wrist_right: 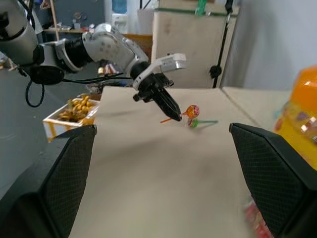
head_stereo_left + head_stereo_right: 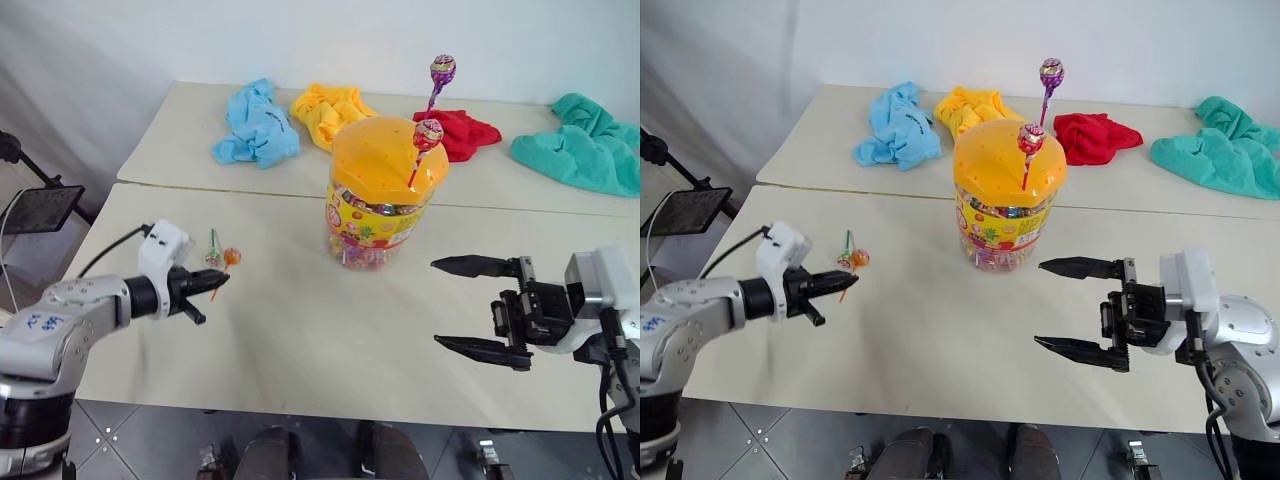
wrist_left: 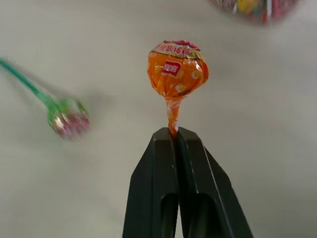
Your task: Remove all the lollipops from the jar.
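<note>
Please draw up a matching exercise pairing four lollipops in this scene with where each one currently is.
Column 1:
1. orange lollipop
2. green lollipop
3. purple lollipop
4. red-pink lollipop

Column 2:
A. standing in the jar lid, the taller of two
B. lying on the table near the left end effector
C. standing in the jar lid, the shorter of two
D. stick pinched in the left end effector

Pairs: 1-D, 2-B, 3-A, 4-C

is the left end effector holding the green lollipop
No, the left end effector grips the orange lollipop; the green lollipop lies on the table.
</note>
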### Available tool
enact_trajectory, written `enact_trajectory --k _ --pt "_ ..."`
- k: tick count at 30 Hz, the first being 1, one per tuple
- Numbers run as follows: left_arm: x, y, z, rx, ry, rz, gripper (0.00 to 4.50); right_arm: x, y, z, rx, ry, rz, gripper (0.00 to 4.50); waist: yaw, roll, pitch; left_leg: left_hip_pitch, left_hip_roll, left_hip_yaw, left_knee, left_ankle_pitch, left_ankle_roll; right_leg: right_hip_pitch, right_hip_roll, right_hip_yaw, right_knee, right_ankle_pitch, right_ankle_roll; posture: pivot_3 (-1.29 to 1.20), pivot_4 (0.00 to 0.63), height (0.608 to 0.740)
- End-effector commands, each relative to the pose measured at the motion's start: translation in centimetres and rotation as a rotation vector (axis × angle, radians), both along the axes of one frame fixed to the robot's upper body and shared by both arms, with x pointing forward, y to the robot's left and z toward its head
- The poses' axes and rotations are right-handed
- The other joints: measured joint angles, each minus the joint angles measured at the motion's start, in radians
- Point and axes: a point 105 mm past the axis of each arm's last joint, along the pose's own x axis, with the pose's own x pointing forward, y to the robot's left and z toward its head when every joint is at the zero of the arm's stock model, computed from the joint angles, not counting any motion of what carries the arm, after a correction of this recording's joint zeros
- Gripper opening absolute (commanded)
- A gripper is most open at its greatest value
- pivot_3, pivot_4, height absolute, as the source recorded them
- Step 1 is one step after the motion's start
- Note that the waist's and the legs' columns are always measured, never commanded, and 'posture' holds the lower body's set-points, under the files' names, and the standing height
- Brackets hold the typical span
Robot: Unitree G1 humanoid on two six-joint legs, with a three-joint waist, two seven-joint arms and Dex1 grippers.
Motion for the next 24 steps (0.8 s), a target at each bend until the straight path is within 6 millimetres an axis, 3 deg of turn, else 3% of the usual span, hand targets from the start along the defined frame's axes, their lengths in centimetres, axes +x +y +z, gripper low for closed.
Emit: enact_trajectory --k 1,4,8,10,13,14,18,24 --pt "-1.0 0.1 -0.5 0.043 0.013 0.033 0.05 0.2 0.0 0.0 -0.024 0.006 -0.02 4.5 -0.003 0.0 0.0 0.0 0.0 0.0 0.0 0.0 0.0 0.0 0.0 0.0 0.0 0.0 0.0 0.0 0.15 0.74" --pt "-1.3 0.0 -1.2 0.015 0.04 0.053 0.71 0.5 0.2 0.3 -0.008 0.003 -0.031 4.5 -0.006 0.001 0.0 0.001 0.001 0.001 -0.001 0.0 -0.002 -0.001 0.001 -0.001 0.001 0.0 -0.001 0.0 0.15 0.74" --pt "-1.8 0.6 -1.5 0.006 0.013 0.002 1.98 1.6 0.2 1.3 0.033 -0.026 -0.086 4.5 -0.007 0.001 0.0 0.001 0.002 0.003 -0.001 0.0 -0.003 -0.002 0.002 -0.002 0.001 0.0 -0.001 0.0 0.15 0.74" --pt "-1.9 1.5 -0.5 -0.045 -0.096 -0.051 2.56 2.9 0.5 2.9 0.141 -0.043 -0.149 4.5 -0.012 0.001 0.0 0.001 0.002 0.005 -0.002 0.0 -0.003 -0.003 0.001 -0.001 0.001 -0.001 -0.002 0.0 0.15 0.74" --pt "-3.7 0.7 3.0 -0.175 -0.329 -0.313 3.49 5.2 0.7 4.5 0.193 -0.053 -0.271 4.5 -0.016 0.001 0.0 -0.002 0.003 0.01 -0.002 -0.001 -0.005 -0.011 0.001 0.0 0.005 -0.003 -0.005 0.0 0.15 0.74" --pt "-4.0 0.7 3.7 -0.234 -0.347 -0.324 3.77 5.6 0.6 4.8 0.204 -0.057 -0.288 4.5 -0.015 0.001 0.0 -0.003 0.003 0.012 -0.002 0.0 -0.005 -0.014 0.0 0.0 0.007 -0.003 -0.005 0.0 0.15 0.74" --pt "-3.3 0.6 8.7 -0.47 -0.505 -0.322 3.77 7.8 1.2 6.9 0.266 -0.07 -0.336 4.5 -0.006 0.001 0.0 -0.003 0.003 0.012 -0.001 0.0 -0.004 -0.015 0.0 -0.001 0.009 -0.003 -0.005 0.0 0.15 0.74" --pt "-4.2 -2.0 10.8 -0.66 -0.599 -0.446 3.77 8.3 3.6 7.4 0.259 -0.035 -0.278 4.5 -0.016 0.001 0.0 -0.002 0.002 0.013 0.0 0.0 -0.003 -0.015 0.0 -0.001 0.013 -0.002 -0.004 0.0 0.15 0.74"
